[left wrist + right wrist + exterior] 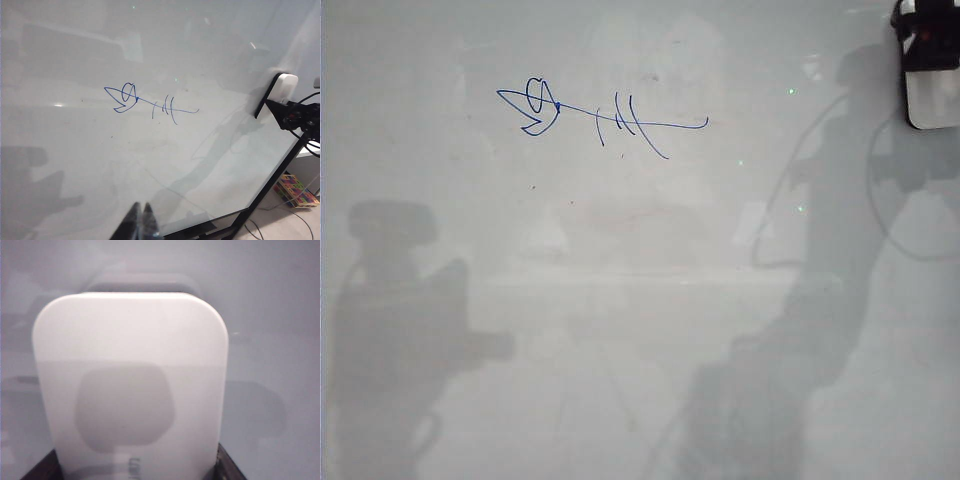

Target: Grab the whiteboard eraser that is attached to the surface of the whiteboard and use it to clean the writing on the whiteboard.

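The whiteboard (640,300) fills the exterior view. Blue writing (600,115) runs across its upper middle, also seen as writing (150,102) in the left wrist view. The white whiteboard eraser (932,100) sits on the board at the top right. My right gripper (928,55) is on it there. In the right wrist view the whiteboard eraser (130,380) lies between the dark fingers of my right gripper (137,465), which press against both of its sides. My left gripper (140,212) is shut and empty, held back in front of the board and well away from the writing.
The board's black frame edge (270,185) runs diagonally in the left wrist view. Beyond it, a colourful block (296,190) and cables (295,220) lie on the floor. Arm shadows fall on the board's lower left and right.
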Tool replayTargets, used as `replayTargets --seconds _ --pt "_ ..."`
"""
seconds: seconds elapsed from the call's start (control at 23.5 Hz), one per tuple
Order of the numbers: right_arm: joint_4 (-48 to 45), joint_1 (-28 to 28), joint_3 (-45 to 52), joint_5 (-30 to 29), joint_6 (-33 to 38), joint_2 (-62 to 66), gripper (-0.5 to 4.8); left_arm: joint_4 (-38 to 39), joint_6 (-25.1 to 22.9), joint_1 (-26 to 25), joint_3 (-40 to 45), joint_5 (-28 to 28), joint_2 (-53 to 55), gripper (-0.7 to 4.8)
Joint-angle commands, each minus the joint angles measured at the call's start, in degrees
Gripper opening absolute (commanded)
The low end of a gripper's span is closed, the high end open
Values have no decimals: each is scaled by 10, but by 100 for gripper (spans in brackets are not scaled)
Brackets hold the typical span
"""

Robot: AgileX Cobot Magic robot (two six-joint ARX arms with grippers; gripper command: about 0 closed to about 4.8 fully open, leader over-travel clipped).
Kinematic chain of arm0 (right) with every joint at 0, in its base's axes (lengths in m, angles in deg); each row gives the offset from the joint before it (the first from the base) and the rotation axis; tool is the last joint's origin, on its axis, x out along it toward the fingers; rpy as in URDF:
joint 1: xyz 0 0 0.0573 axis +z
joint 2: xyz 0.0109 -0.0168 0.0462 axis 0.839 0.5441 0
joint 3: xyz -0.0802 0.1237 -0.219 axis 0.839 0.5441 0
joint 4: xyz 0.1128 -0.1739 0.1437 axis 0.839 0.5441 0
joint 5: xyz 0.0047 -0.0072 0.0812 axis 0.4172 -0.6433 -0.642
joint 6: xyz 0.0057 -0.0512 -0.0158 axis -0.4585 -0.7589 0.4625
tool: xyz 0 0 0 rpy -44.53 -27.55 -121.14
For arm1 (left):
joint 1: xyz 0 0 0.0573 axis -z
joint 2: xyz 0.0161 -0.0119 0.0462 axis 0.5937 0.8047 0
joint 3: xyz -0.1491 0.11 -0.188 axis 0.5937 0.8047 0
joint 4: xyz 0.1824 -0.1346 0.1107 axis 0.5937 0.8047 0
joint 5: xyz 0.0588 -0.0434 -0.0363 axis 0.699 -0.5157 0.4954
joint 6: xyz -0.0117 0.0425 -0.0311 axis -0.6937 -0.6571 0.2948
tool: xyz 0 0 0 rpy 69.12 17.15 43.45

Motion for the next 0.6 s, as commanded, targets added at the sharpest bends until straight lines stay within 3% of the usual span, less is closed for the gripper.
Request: replayTargets --seconds 0.04,0.17,0.26,0.43,0.6 --pt "26 42 -2 31 -27 -38 209 -4 -18 0 -3 16 0 -5" --pt "83 136 -12 81 -36 -76 210 -5 -33 0 -3 57 0 -5" --pt "136 226 -46 137 -65 -75 210 -5 -45 0 -3 75 0 -5" --pt "125 371 -110 241 -95 -2 211 -5 -59 0 -3 76 0 -5" --pt "107 433 -164 260 -153 110 211 -5 -76 0 -3 78 0 -5"
